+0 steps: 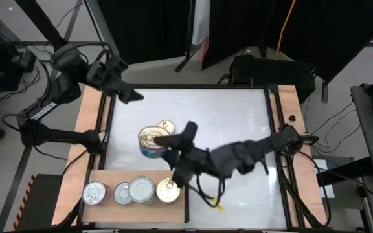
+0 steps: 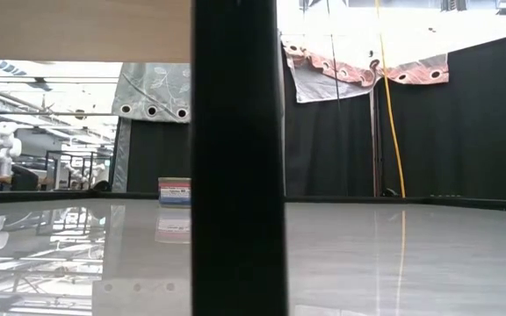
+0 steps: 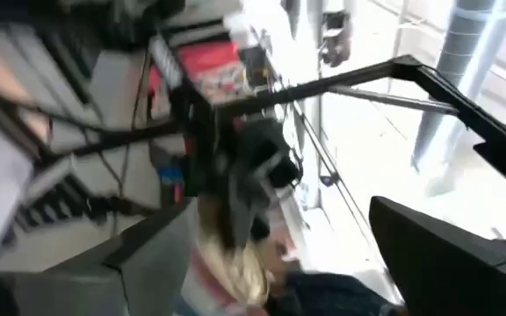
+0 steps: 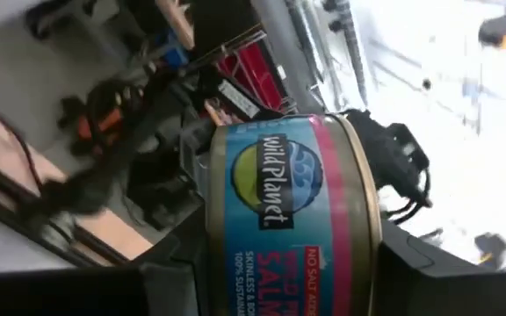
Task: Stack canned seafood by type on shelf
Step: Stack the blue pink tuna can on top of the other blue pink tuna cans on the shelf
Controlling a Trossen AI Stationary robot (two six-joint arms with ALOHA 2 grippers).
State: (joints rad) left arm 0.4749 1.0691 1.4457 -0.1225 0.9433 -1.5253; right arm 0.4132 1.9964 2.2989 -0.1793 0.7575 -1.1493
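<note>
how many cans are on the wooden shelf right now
4, in a row on the shelf: one at the left end, a small one, a larger one, and a gold-lidded one under the right end effector. Lower layers may be hidden.

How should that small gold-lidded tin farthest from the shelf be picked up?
Probably from straight above: the small tin lies flat, lid up, so jaws should close on its round side wall. The right gripper holds a salmon tin.

Two dark, matte arms are showing over the table.
The left arm (image 1: 57, 97) is showing pale lettering along one link; the right arm (image 1: 251, 152) is trailing black cable with a yellow tip (image 1: 219, 206).
</note>
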